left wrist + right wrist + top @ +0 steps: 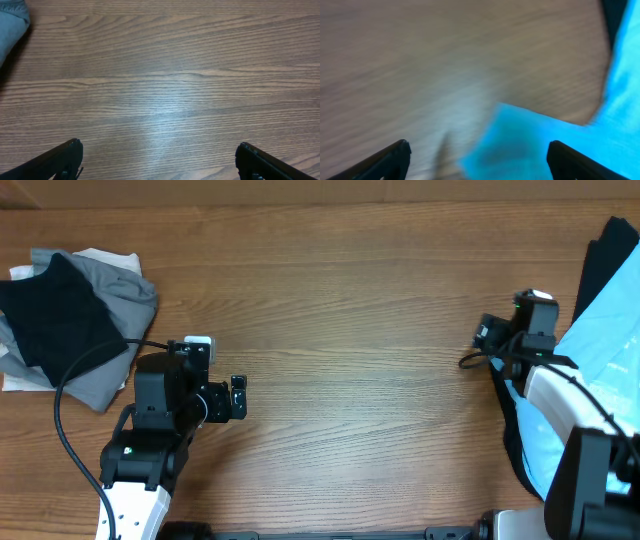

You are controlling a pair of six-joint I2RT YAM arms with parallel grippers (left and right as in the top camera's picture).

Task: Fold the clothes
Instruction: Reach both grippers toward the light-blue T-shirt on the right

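A light-blue T-shirt (pixel 600 350) lies crumpled at the table's right edge on a black garment (pixel 607 255). My right gripper (pixel 487 332) is open just left of it. In the blurred right wrist view a corner of the blue shirt (pixel 520 140) lies between the open fingers (pixel 479 155). A pile of black (pixel 55 315), grey (pixel 125 300) and white (pixel 100 258) clothes sits at the far left. My left gripper (pixel 238 395) is open and empty over bare wood, right of that pile. The grey cloth shows in the left wrist view (pixel 11 27) at the top left.
The wooden table (pixel 350 320) stretches between the two arms. A black cable (pixel 75 390) loops from the left arm over the edge of the left pile.
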